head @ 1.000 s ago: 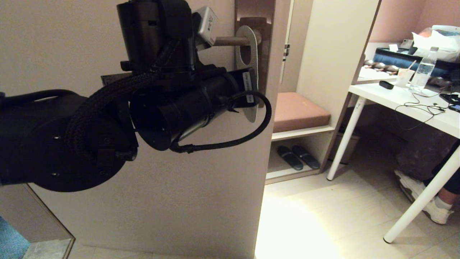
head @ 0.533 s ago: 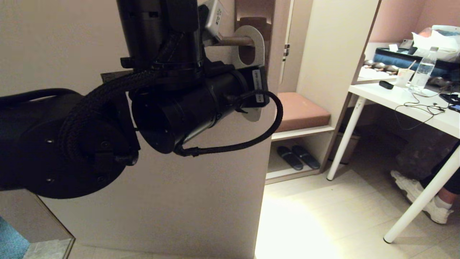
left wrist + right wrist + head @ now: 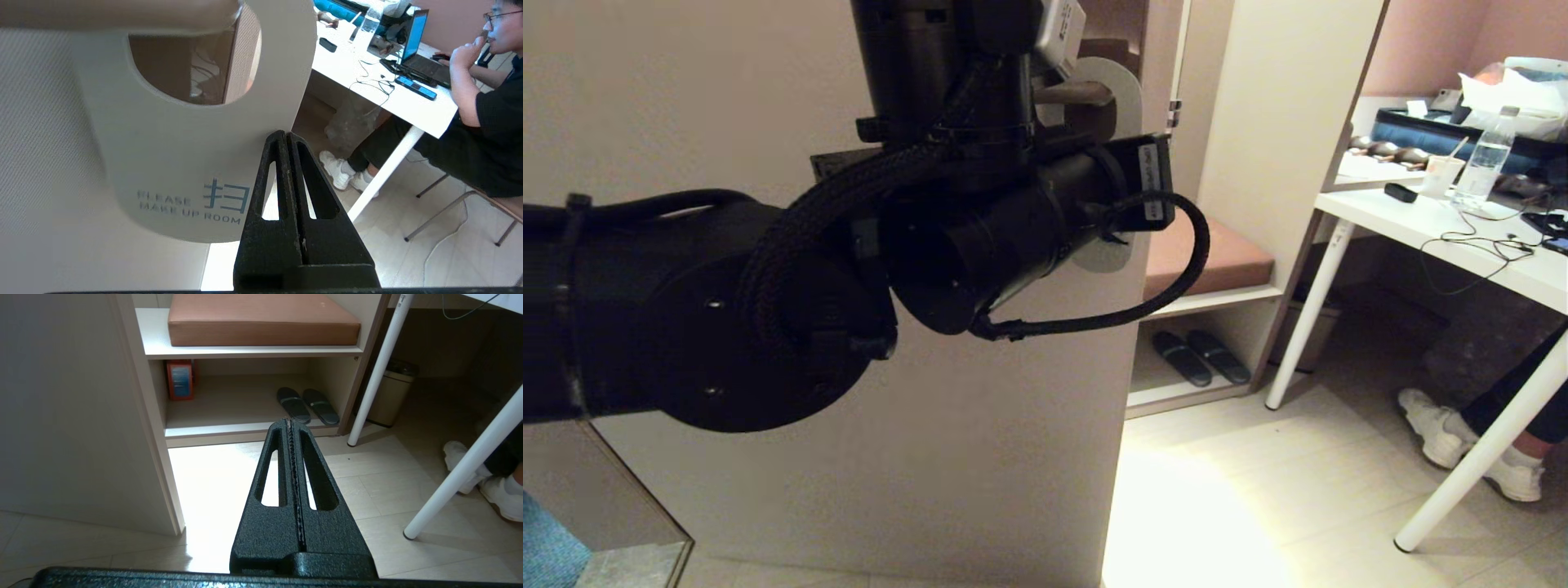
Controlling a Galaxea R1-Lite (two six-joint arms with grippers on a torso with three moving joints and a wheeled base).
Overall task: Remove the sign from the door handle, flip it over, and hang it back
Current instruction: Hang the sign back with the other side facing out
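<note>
Head view: left gripper [image 3: 287, 136] clamped on edge of sign [image 3: 192, 163], carried rightward along door handle [image 3: 1072, 93] since a second ago, hole near bar's tip; removal nearly done, white face showing; right gripper [image 3: 291, 424] closed, idle over floor

Left arm: raised across the head view, its dark bulk filling the left and centre, with a braided cable looped beneath the wrist.
Left wrist: held level, a grey camera housing carried at its top.
Left gripper [image 3: 287, 136]: seen only in the left wrist view; the two black fingers are pressed flat together, tips meeting, with nothing seen between them.
Right arm: not seen in the head view; parked low.
Right gripper [image 3: 290, 424]: held level, fingers pressed together along their full length, nothing held.
</note>
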